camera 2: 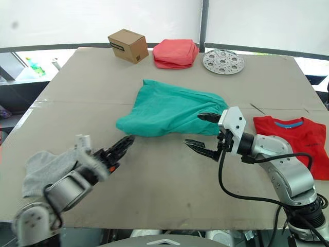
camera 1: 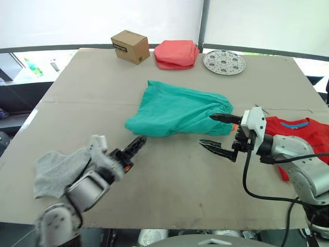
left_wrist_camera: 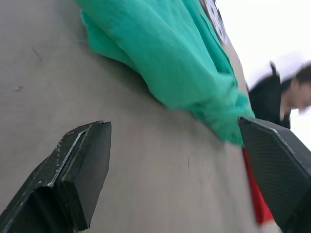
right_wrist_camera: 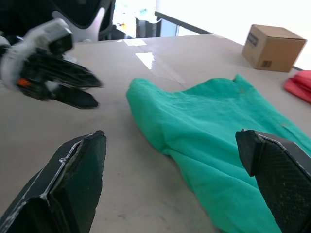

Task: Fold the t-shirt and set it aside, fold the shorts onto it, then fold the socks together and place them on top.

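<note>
The teal-green shorts point(camera 1: 175, 109) lie crumpled in the middle of the table, waist end toward the right. The red t-shirt point(camera 1: 303, 135) lies folded at the right edge, its blue neck band up. The light grey socks point(camera 1: 54, 172) sit in a heap at the front left. My left gripper point(camera 1: 134, 145) is open and empty, just short of the shorts' near-left corner. My right gripper point(camera 1: 216, 133) is open and empty, with its upper finger at the shorts' waist end and its lower finger over bare table. The right wrist view shows the shorts point(right_wrist_camera: 218, 126) ahead and the left gripper point(right_wrist_camera: 73, 90) across from them.
Along the far edge stand a cardboard box point(camera 1: 130, 46), a folded salmon-pink cloth point(camera 1: 176, 54) and a round perforated metal disc point(camera 1: 224, 62). The brown table point(camera 1: 169, 180) has bare surface in front of the shorts, between the two grippers.
</note>
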`<state>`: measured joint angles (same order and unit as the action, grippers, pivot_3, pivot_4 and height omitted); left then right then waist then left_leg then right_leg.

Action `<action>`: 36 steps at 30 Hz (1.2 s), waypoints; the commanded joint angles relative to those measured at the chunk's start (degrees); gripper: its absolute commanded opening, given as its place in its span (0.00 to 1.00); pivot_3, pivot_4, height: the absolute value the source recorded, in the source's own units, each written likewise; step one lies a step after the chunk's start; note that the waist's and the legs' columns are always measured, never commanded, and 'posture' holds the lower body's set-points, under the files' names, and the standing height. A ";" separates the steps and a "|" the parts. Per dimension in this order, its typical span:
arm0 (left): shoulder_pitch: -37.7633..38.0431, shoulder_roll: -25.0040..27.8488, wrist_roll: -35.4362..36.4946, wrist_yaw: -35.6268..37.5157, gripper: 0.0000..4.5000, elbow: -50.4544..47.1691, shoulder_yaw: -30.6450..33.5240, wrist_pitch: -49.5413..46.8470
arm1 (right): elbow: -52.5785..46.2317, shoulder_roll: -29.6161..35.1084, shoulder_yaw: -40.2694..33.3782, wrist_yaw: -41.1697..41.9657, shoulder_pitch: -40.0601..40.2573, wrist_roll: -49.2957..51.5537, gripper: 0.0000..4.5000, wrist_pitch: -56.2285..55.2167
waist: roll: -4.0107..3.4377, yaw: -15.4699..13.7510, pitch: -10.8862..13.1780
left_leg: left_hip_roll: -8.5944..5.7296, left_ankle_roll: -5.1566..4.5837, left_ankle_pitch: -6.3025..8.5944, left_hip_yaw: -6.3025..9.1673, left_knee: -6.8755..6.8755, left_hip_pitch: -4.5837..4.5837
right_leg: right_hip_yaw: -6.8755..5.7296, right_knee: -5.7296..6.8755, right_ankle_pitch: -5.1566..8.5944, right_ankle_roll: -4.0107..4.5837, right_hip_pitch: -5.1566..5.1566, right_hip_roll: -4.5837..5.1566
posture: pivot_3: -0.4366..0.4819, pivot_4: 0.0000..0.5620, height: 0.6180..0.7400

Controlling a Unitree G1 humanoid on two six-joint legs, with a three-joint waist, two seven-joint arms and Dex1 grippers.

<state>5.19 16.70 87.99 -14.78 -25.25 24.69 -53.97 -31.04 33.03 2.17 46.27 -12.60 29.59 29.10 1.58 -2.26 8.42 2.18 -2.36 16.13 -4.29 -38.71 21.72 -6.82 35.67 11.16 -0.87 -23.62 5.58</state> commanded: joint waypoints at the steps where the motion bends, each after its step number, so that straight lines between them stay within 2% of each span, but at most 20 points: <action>1: -6.15 -3.59 -1.41 -8.04 0.99 4.80 -3.42 5.09 | -2.58 0.61 -0.60 0.23 0.46 0.21 1.00 -1.66 | 0.00 -0.04 0.00 | 0.00 -0.01 0.00 0.00 0.00 0.00 | 0.00 0.00 0.00 0.00 0.01 -0.03 | 0.48 0.27 1.00; 5: -15.19 -8.00 -5.51 -11.00 0.99 12.47 -5.10 9.71 | -3.00 1.19 -1.11 0.88 1.16 0.58 1.00 -2.42 | -0.01 -0.11 -0.02 | -0.03 -0.02 -0.01 0.04 -0.01 0.00 | -0.13 -0.01 -0.01 0.01 0.06 -0.13 | 0.48 0.27 1.00; 9: -23.61 -11.15 -12.02 -9.84 0.99 21.63 -6.66 13.56 | -3.53 1.53 -1.23 0.47 1.30 0.01 1.00 -2.61 | 0.00 -0.13 -0.03 | -0.08 -0.02 -0.01 0.03 -0.03 0.01 | -0.28 -0.03 -0.01 -0.01 0.07 -0.18 | 0.48 0.27 1.00; 12: -27.82 -12.36 -17.27 -8.64 0.80 27.64 -6.39 16.59 | -4.19 1.75 -1.46 -0.28 1.63 -0.21 1.00 -2.26 | 0.02 -0.12 -0.04 | -0.10 -0.03 0.00 0.03 -0.03 0.01 | -0.29 -0.03 -0.01 -0.03 0.08 -0.19 | 0.48 0.27 1.00; 15: -30.82 -12.29 -21.51 -6.22 0.49 31.64 -6.60 17.87 | -5.09 2.03 -1.52 -1.41 1.85 -0.33 1.00 -1.70 | 0.02 -0.13 -0.04 | -0.10 -0.03 0.00 0.04 -0.04 0.03 | -0.31 -0.04 -0.02 -0.06 0.08 -0.20 | 0.48 0.27 1.00; 19: -32.79 -11.00 -26.65 -4.13 0.03 34.32 -6.00 18.99 | -5.65 2.37 -1.56 -2.27 1.88 -0.32 1.00 -1.23 | 0.01 -0.10 -0.04 | -0.06 -0.03 0.00 0.06 -0.04 0.05 | -0.34 -0.07 -0.04 -0.39 0.07 -0.22 | 0.48 0.27 1.00; 23: -32.53 -4.09 -36.82 0.63 0.01 30.48 -7.11 22.69 | -5.28 2.70 -1.45 -2.93 1.74 -0.99 1.00 -1.17 | 0.10 0.85 0.02 | -0.03 -0.03 0.01 0.02 -0.03 0.05 | -0.30 -0.09 -0.01 -0.44 0.03 -0.30 | 0.48 0.27 1.00; 26: -29.93 3.28 -45.40 6.03 0.01 25.22 -10.20 24.74 | -4.48 2.30 -0.70 -3.12 1.86 -1.82 1.00 -1.90 | 0.10 1.63 0.04 | 0.08 -0.01 0.01 0.04 0.06 0.08 | -0.28 -0.15 -0.04 -0.38 -0.05 -0.43 | 0.48 0.27 1.00; 29: -27.71 8.59 -51.89 10.06 0.01 21.34 -11.35 27.06 | -3.35 1.80 0.10 -3.29 1.93 -3.08 1.00 -2.65 | 0.06 1.37 0.06 | 0.13 0.03 0.00 0.05 0.21 0.06 | -0.28 -0.21 -0.09 -0.17 -0.09 -0.46 | 0.48 0.27 1.00; 36: -25.31 19.93 -67.28 26.59 0.01 20.31 -18.48 37.00 | 0.82 0.60 0.63 -3.18 1.64 -5.25 1.00 -5.10 | 0.01 1.07 0.10 | 0.11 0.00 0.02 0.03 0.22 0.12 | -0.32 -0.32 0.17 -0.17 -0.10 -0.21 | 0.48 0.27 1.00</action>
<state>-19.78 34.56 24.73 7.17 -3.05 7.99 -21.54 -30.04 33.61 3.60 43.31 -10.43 24.65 25.73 1.59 -1.18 8.52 2.29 -2.36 16.16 -4.25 -38.48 21.86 -7.15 35.35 11.33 -1.05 -23.73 5.37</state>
